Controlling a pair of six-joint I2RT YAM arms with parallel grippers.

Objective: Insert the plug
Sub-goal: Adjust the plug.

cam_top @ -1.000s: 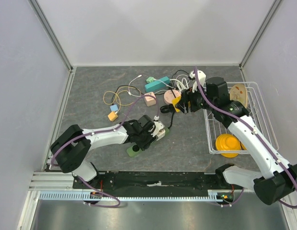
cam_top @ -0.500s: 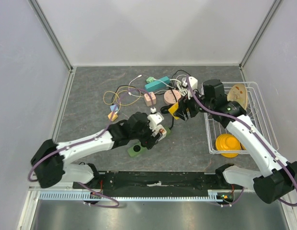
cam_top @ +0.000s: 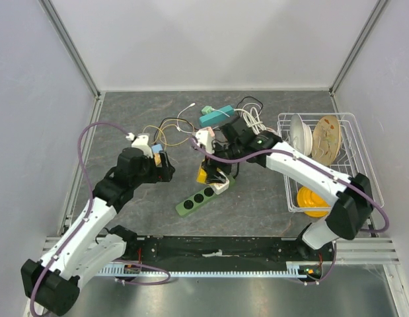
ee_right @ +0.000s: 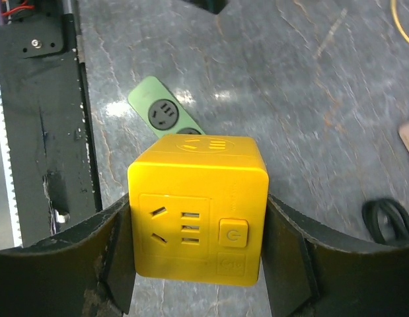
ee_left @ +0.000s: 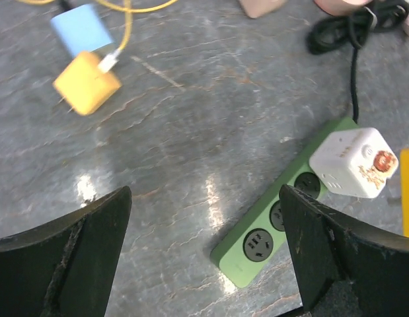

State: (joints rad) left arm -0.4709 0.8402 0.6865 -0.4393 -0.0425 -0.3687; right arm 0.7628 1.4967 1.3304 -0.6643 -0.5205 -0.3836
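Currently right end effector point(ee_right: 199, 261) clamps the yellow cube point(ee_right: 197, 198) over the green strip point(ee_right: 161, 112). Advice: level the cube, centre it on a free socket beside the white cube point(ee_left: 353, 162), then press straight down. Right arm reaches across, wrist pitched down. Left end effector point(ee_left: 204, 261) is wide and empty, hovering left of the strip.

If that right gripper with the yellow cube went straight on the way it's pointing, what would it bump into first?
Most likely the green power strip: it runs on under the yellow cube that the right gripper holds, so the cube would touch it first. The gap between them is unclear.
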